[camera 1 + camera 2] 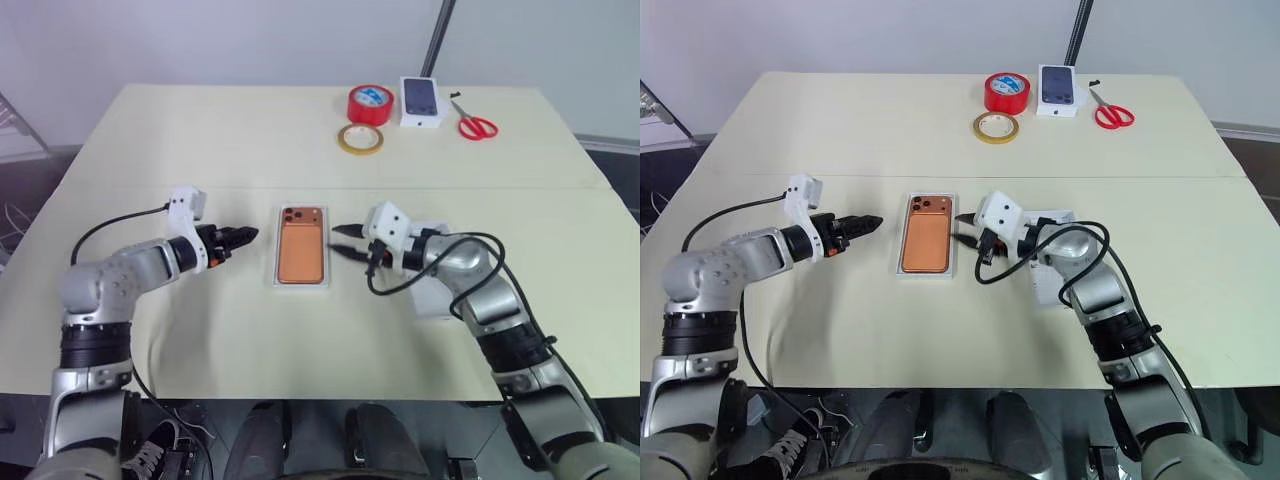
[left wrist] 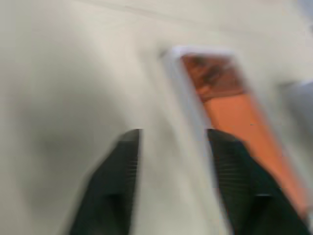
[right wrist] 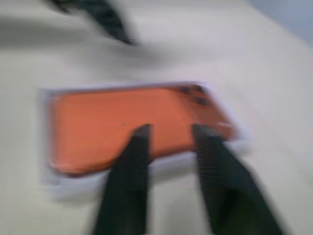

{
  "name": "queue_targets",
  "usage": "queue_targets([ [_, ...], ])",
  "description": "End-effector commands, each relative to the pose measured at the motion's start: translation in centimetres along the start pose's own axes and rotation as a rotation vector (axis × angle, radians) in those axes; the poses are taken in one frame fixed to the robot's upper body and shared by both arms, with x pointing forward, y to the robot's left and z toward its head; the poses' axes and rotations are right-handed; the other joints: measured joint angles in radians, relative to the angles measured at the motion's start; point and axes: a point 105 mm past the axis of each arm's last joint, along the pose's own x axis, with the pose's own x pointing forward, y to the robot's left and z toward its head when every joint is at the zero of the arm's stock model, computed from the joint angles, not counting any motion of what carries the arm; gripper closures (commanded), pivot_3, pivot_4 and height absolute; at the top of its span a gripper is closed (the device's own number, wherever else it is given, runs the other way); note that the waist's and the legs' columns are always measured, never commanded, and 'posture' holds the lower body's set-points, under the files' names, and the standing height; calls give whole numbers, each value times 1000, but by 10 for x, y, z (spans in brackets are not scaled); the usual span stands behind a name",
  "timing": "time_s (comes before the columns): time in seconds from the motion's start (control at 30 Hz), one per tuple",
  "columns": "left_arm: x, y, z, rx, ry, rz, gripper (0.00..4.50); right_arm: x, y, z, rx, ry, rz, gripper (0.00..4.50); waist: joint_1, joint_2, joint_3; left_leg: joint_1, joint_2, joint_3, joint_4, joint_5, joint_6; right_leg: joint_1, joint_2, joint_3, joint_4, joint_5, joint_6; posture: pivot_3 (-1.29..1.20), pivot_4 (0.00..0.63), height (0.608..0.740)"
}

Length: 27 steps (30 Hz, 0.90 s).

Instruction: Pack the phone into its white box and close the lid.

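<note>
The phone (image 1: 302,247) lies back-up in the white box (image 1: 273,250) at the table's (image 1: 200,140) middle, long axis running away from the robot, camera cluster at the far end. Just left of the box, the left gripper (image 1: 246,236) is slightly parted, empty. Just right of it, the right gripper (image 1: 342,241) holds nothing; its fingers are slightly parted.

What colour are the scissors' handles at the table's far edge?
Red; the scissors show best in the right eye view.
</note>
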Motion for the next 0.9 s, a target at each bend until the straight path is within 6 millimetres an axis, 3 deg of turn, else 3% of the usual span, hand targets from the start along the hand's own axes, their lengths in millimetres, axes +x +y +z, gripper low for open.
queue_targets([
  [0.03, 6, -11, 7, 135, -21, -8, 4399, 5, -5, 0, -97, 11, -38, 4500, 0, 0, 0, 0, 0, 0, 0, 0, 0, 0, 0, 0, 0, 0, 0, 0, 150, 740],
  [0.1, 13, -11, 1, 257, 21, 8, 4461, 9, 0, -10, -158, 55, -21, 4500, -4, 0, 0, -1, 0, 0, 1, 0, 1, 0, 0, 0, 0, 0, 0, 0, 150, 740],
  [0.2, 26, -15, -10, 260, 69, -14, 4461, 15, 13, -20, -193, 86, 23, 4500, -4, 0, 0, 0, 0, 0, 0, 0, 1, 0, 1, 0, 1, 0, 0, 0, 150, 740],
  [0.33, 43, -22, -39, 417, 219, -29, 4461, 21, 27, -32, -268, 140, 72, 4500, 0, 0, 0, 0, 0, 0, 1, 0, 1, 1, 1, 0, 1, 0, 0, 0, 150, 740],
  [0.5, 60, -58, -44, 412, 208, -186, 4461, 14, 20, -37, -239, 145, 48, 4500, 8, 1, -1, 5, -1, 0, 1, -1, 2, 6, 1, 0, 1, 0, 0, 0, 150, 740],
  [0.63, 81, -117, -46, 447, 202, -409, 4461, -18, 10, -53, -227, 219, 41, 4500, 45, 2, -1, 6, -3, -1, 4, -1, 4, 10, 0, -2, -1, 0, 1, 0, 150, 740],
  [0.77, 98, -148, -43, 465, 193, -501, 4461, -54, 5, -68, -191, 318, 28, 4500, 61, 2, -1, 4, -5, -2, 13, -6, 13, 15, -1, -2, -2, -1, 2, 0, 150, 740],
  [0.83, 102, -155, -43, 468, 193, -525, 4461, -63, 5, -70, -182, 338, 20, 4500, 62, 2, -1, 3, -7, -3, 16, -8, 15, 17, -3, -2, -3, -2, 2, 0, 150, 740],
  [0.9, 105, -166, -39, 457, 175, -564, 4461, -85, 6, -72, -149, 374, 21, 4500, 59, 2, -1, 3, -9, -2, 17, -8, 16, 17, -4, 0, -3, -2, 3, 0, 150, 740],
])
